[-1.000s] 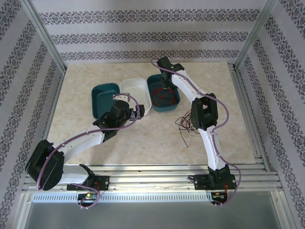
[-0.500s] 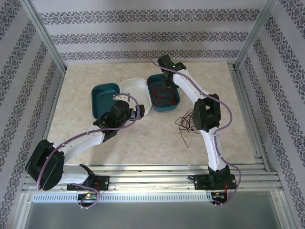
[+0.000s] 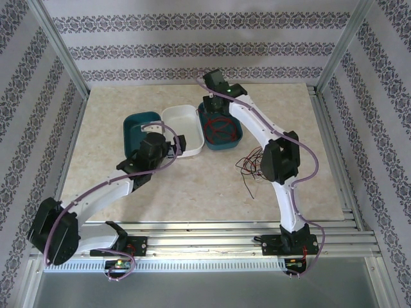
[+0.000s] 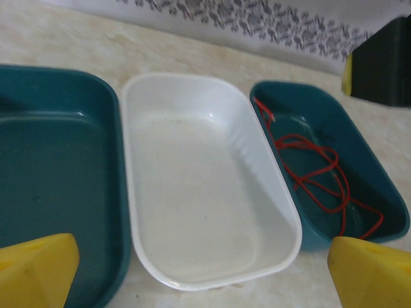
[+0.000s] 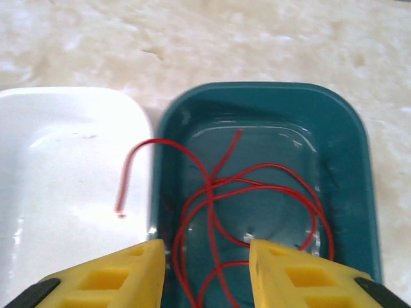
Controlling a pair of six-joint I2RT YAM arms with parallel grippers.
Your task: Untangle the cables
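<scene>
From above, three trays stand in a row near the far edge of the surface (image 3: 192, 192): a left teal tray (image 3: 136, 125), a white tray (image 3: 186, 119) and a right teal tray (image 3: 236, 131), set close side by side. A red cable (image 3: 218, 131) lies coiled in the right teal tray. The other cables (image 3: 247, 168), thin red, black and whitish strands, lie tangled on the surface toward its right edge, just beside the right arm's elbow. The right pincer (image 3: 215, 109) hangs over the right teal tray. The left pincer (image 3: 172, 144) points at the white tray's near rim.

In the left wrist view, the yellow fingertips (image 4: 35, 273) sit at the two lower corners of the picture. The left pincer is therefore spread wide and grasps nothing. The red cable's loops rest in the right teal tray.

In the right wrist view, the right pincer's fingertips stand partly apart above the red cable, released, with nothing pinched between them. One end of that cable hangs over the rim into the white tray.

We judge these cables to be very light, limp and a little springy, thin enough to slip from the pads unless pinched squarely. The best hold looks to be a free end, or a loop standing clear at the tangle's edge. We would draw it slowly, since a sharp pull may tighten the knot or drag the whole bundle along.
</scene>
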